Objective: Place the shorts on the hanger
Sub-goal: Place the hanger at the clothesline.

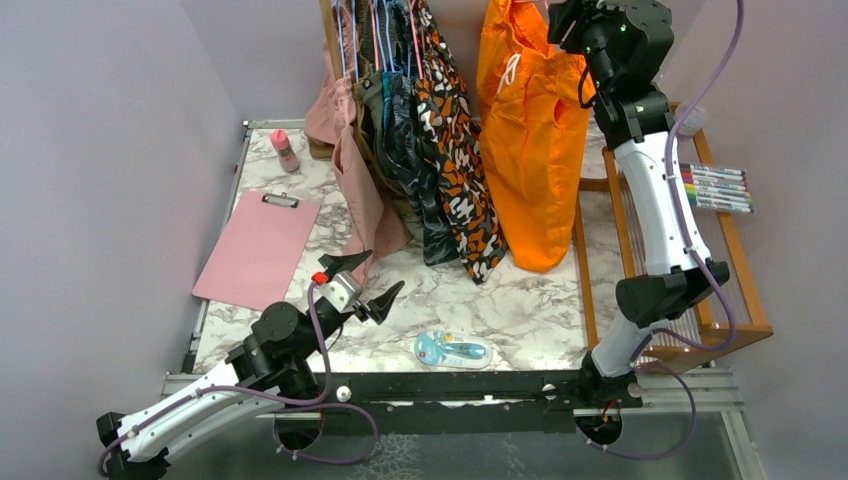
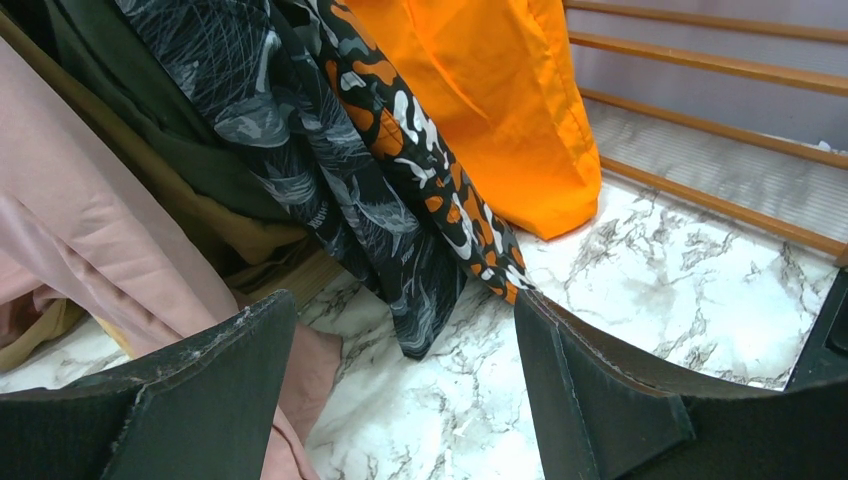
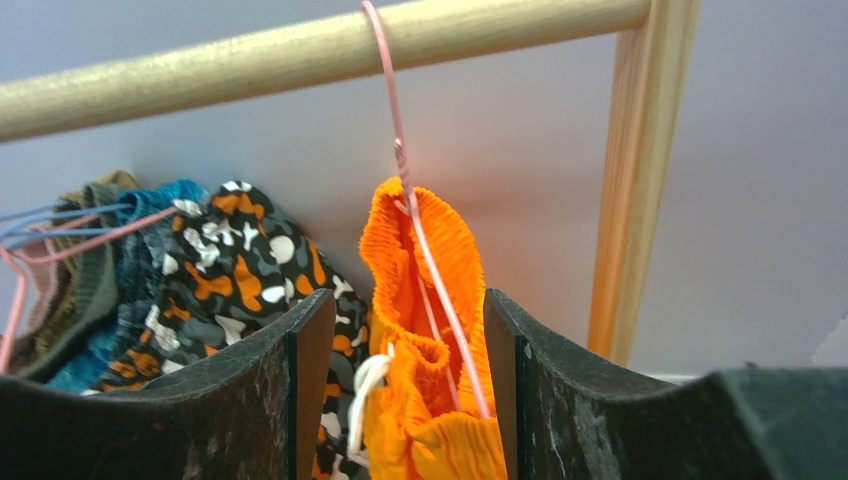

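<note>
Right claw point(image 3: 405, 300): jaws parted either side of the shorts point(image 3: 455, 260), gripping nothing.
Left claw point(image 2: 402, 300): spread wide, empty, above marble table point(image 2: 650, 300).
Placement: shorts hang on pink hanger point(image 3: 396, 120), hooked over wooden rod point(image 3: 200, 70).

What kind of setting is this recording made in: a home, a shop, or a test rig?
Most likely a robot test cell staged as a clothes corner: plain lilac walls box in a marble-pattern tabletop, and a wooden rail holds hung garments.
</note>
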Controlling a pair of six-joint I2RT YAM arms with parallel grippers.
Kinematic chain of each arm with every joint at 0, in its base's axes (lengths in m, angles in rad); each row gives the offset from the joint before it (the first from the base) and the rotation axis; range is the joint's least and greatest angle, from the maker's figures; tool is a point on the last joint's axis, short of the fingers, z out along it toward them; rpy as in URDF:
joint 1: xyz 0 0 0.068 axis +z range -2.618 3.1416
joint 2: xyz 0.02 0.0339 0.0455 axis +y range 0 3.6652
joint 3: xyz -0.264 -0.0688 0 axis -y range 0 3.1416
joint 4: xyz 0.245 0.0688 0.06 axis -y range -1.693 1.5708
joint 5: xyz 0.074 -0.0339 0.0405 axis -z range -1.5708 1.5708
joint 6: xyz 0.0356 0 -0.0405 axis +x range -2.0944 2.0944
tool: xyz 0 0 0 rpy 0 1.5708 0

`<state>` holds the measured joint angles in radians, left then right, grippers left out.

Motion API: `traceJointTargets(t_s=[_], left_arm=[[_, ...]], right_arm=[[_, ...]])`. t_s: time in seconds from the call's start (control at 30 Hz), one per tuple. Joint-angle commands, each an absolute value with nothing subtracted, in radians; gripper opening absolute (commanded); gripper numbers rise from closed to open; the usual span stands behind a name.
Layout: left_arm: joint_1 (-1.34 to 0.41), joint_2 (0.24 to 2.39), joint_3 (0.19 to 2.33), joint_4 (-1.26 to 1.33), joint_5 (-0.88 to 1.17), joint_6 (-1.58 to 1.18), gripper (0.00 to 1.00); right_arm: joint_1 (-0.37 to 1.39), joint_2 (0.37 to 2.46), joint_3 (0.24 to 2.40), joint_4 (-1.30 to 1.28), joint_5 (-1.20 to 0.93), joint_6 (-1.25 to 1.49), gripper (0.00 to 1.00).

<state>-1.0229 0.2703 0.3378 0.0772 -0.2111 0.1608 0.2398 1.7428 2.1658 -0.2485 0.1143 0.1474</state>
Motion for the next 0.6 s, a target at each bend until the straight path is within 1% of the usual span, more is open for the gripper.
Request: traceJointTargets(t_s=[0.0, 0.13, 0.3, 0.57], left_arm=[[-1.020, 0.240, 0.330, 0.086, -0.180, 0.146, 0.83], [-1.019, 0.235, 0.328, 0.087, -0.169, 0.144, 0.83], [-1.019, 0.234, 0.328, 0.089, -0.167, 0.144, 0.83], [-1.019, 0.236, 0.327, 0.087, -0.172, 0.147, 0.83]], right_arm=[[0.221, 1.729, 2.103, -0.263, 0.112, 0.051, 0.59], [0.209, 1.735, 2.094, -0.272, 0.052, 0.047, 0.59], [0.206, 1.752, 2.094, -0.271, 0.026, 0.037, 0.59], [0.207, 1.789, 2.107, -0.274, 0.018, 0.040, 0.54]])
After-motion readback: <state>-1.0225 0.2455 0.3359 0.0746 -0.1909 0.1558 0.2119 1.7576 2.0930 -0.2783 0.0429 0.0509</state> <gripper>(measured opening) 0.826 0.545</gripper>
